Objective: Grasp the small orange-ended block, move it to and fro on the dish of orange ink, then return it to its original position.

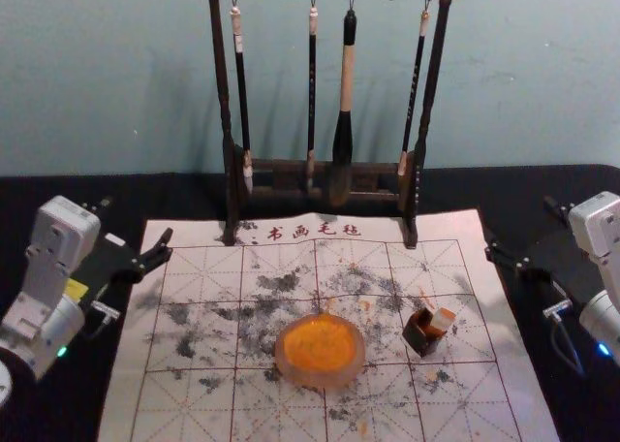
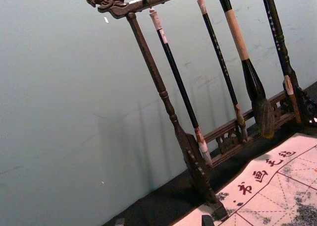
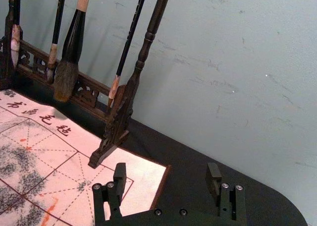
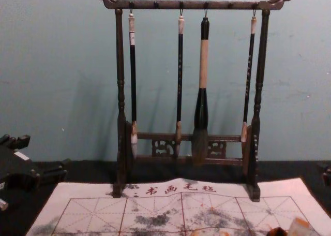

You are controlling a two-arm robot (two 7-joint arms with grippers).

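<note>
Left gripper: at mat, left edge, fingers apart
Right gripper: at mat, right edge, fingers apart
Block: tilted at dark box, right of ink dish

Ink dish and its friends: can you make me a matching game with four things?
1. Ink dish
2. Thickest brush
3. Small block
4. Right pincer

A. At the small dark box
B. Open
C. Hanging from the rack
D. Orange inside, on the mat

Right pairs: 1-D, 2-C, 3-A, 4-B
</note>
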